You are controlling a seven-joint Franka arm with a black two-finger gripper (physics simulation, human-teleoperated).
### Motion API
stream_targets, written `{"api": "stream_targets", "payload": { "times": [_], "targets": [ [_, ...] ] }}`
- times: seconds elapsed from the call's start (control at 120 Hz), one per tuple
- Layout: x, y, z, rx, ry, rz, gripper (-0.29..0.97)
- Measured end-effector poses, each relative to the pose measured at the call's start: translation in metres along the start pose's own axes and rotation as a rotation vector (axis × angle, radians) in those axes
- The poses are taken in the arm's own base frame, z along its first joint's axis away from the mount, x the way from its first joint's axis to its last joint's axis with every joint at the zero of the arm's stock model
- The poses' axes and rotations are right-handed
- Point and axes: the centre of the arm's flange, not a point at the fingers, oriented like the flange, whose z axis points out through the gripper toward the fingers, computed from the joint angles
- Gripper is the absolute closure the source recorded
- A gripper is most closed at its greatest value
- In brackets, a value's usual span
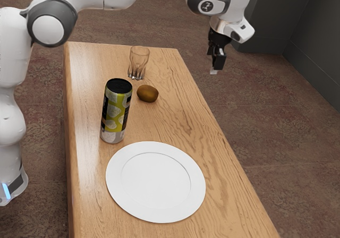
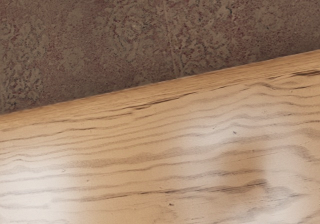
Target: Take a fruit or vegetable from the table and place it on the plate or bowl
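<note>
The gripper point(image 1: 215, 68) hangs over the table's point(image 1: 223, 158) far right edge; I cannot tell its jaws' state. The kiwi point(image 1: 147, 93) lies right of the can point(image 1: 116, 111), far of the plate point(image 1: 155, 180).

The wooden table point(image 1: 186, 121) is lit softly. Faint shadows are cast by the can point(image 1: 116, 110) and kiwi point(image 1: 147, 93). Pale shine is seen on the wood.

exterior high, oblique; wrist close over shared table point(image 1: 207, 137) edge

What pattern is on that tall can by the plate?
The can is yellow-green with pale blotches and a black top band; the exterior view shows it best.
</note>
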Motion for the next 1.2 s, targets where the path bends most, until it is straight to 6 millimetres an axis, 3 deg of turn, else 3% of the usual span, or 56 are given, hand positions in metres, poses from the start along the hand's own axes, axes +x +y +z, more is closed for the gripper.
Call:
{"api": "stream_targets", "payload": {
  "times": [0.133, 0.275, 0.433, 0.525, 0.592, 0.783, 0.9, 1.075, 1.2],
  "targets": [
    [0.005, -0.004, 0.013, -0.019, -0.005, 0.004, 0.0],
    [0.011, 0.03, 0.009, -0.027, 0.003, 0.055, 0.0],
    [0.005, 0.031, 0.019, -0.047, -0.052, 0.007, 0.0],
    [-0.027, -0.001, 0.042, -0.072, -0.148, -0.126, 0.0],
    [-0.054, -0.011, 0.052, -0.079, -0.192, -0.2, 0.0],
    [-0.104, -0.034, 0.078, -0.077, -0.247, -0.351, 0.0],
    [-0.112, -0.044, 0.084, -0.047, -0.246, -0.344, 0.0],
    [-0.115, -0.024, 0.11, -0.042, -0.286, -0.266, 0.0],
    [-0.117, -0.025, 0.128, -0.04, -0.293, -0.242, 0.0]
  ]
}}
